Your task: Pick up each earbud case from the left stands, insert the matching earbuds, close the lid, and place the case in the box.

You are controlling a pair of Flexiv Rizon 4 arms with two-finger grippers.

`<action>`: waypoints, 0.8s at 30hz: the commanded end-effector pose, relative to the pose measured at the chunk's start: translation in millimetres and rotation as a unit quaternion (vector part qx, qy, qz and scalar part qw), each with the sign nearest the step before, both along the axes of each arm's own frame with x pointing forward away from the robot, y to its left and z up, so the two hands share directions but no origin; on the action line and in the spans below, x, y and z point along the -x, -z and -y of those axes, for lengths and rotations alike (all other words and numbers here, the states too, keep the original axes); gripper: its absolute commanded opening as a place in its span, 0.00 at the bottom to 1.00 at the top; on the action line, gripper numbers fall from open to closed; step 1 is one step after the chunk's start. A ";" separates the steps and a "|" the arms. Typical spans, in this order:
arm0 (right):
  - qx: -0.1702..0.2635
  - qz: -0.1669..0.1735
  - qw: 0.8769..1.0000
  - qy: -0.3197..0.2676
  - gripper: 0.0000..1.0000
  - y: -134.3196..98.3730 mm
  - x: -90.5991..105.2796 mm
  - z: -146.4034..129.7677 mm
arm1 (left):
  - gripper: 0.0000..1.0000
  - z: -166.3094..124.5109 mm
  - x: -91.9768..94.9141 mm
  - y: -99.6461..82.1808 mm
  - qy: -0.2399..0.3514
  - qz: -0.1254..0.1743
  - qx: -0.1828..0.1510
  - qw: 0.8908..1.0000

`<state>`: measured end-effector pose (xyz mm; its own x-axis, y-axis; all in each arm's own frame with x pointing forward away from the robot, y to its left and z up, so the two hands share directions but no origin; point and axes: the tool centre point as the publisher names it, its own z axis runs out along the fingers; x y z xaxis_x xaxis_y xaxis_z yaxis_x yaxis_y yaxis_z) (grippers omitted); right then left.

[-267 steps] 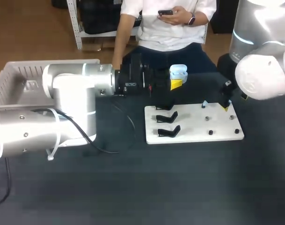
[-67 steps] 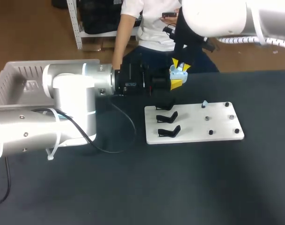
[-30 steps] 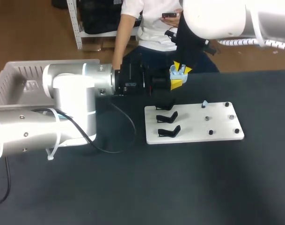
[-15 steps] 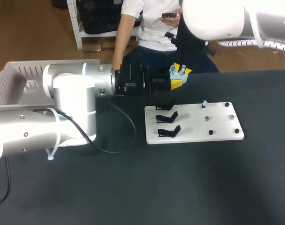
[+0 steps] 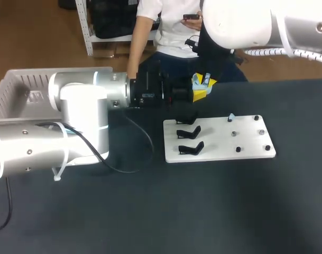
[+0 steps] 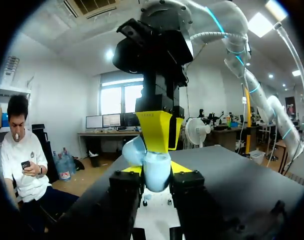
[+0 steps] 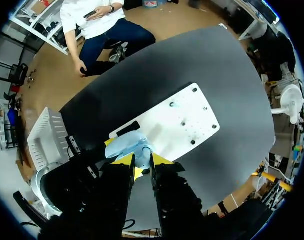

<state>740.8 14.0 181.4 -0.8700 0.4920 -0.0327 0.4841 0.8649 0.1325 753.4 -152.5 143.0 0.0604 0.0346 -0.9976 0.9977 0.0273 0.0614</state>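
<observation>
We are midway through one case. Our left gripper [image 6: 156, 181] hangs above the worktop [image 5: 203, 211] near its far edge. Its fingers are clenched on the body of a pale blue earbud case [image 6: 155, 167] from 2 sides, and the case's lid stands open.

Our right gripper [image 7: 141, 165] comes down on the case from above. Its fingers are pinched close around a small pale blue piece, which we take for an earbud [image 7: 143, 157], right at the case's mouth. We cannot see whether it is seated.

On the white board [image 5: 213, 151], all 3 black stands [image 5: 190, 148] along its left edge are bare. Another earbud [image 5: 231, 117] sits on a peg near the board's far edge, and the remaining pegs look bare.

We judge this is the last case. Left to do are seating this earbud, fetching the other, closing the lid and carrying the case to the box [image 5: 15, 87] at the worktop's left edge. Our left arm hides most of the box's inside, so we cannot count any cases in it.
</observation>
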 end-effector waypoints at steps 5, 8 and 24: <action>-0.002 -0.005 1.000 0.003 0.13 -0.2 -2.1 0.9 | 0.00 -0.9 0.1 1.1 -0.003 0.003 0.003 1.000; -0.003 -0.006 1.000 0.001 0.27 -0.3 -1.1 1.4 | 0.00 -0.9 0.1 1.1 -0.003 0.003 0.003 1.000; -0.030 0.024 0.996 -0.078 0.43 -13.8 27.4 8.8 | 0.00 -0.9 0.1 1.1 -0.003 0.003 0.003 1.000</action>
<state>731.8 16.1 192.4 -0.9228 0.3847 -0.0219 0.3766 0.9124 0.1606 754.2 -151.7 143.3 0.0607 0.0345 -0.9976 0.9977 0.0285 0.0617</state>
